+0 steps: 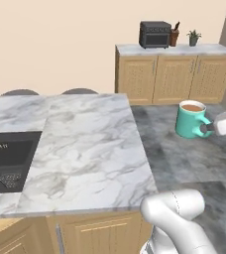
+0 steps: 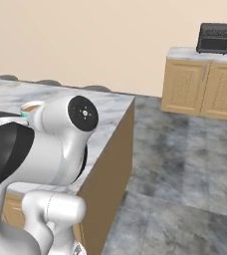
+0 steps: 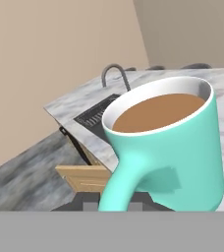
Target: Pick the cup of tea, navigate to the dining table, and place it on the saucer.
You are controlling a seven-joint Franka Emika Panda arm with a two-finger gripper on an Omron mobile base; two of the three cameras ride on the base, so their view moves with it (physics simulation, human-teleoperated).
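The cup of tea (image 1: 190,119) is a teal mug with brown liquid, held upright in the air over the grey floor, just right of the marble counter's corner. My gripper (image 1: 207,129) reaches in from the right edge and is shut on the mug's handle. In the hand view the cup of tea (image 3: 173,142) looms close, its handle pointing down toward the camera. In the right base view a bit of the cup's rim (image 2: 31,107) peeks out behind my arm. The dining table and the saucer are out of view.
The marble counter (image 1: 85,149) with a dark sink (image 1: 6,158) and panelled doors lies to the left. Wooden cabinets (image 1: 174,74) at the back wall carry a toaster oven (image 1: 154,33), a knife block and a small plant (image 1: 193,37). Open grey floor (image 1: 184,168) stretches between them.
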